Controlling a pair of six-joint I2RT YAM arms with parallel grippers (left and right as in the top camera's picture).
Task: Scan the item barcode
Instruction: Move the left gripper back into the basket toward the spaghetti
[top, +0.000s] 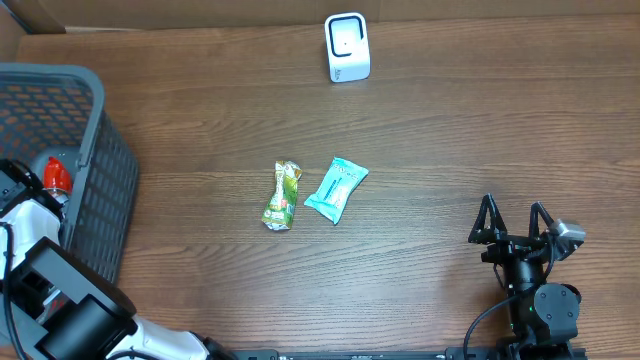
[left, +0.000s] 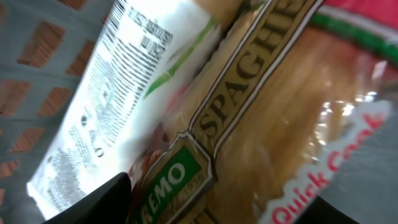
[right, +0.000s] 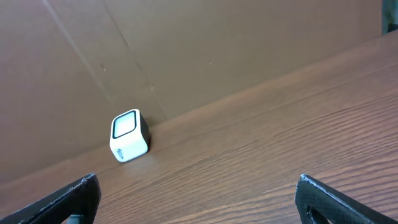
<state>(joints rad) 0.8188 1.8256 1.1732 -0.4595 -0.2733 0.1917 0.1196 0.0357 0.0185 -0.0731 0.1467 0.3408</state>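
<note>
Overhead view: brown wooden table (top: 420, 140) across the whole frame. Grey mesh basket (top: 100, 190) at the left edge, left arm (top: 40, 215) reaching down into it. Right gripper (top: 512, 208) at lower right, fingers spread wide, holding nothing. White barcode scanner (top: 347, 47) at top centre, upright. Green snack packet (top: 283, 196) and teal packet (top: 336, 189) side by side mid-frame, just apart. Left wrist view, inside the basket: spaghetti packet (left: 280, 106) beside a white printed packet (left: 118, 87), between the left gripper (left: 217, 208) fingertips; impossible to tell whether gripped.
</note>
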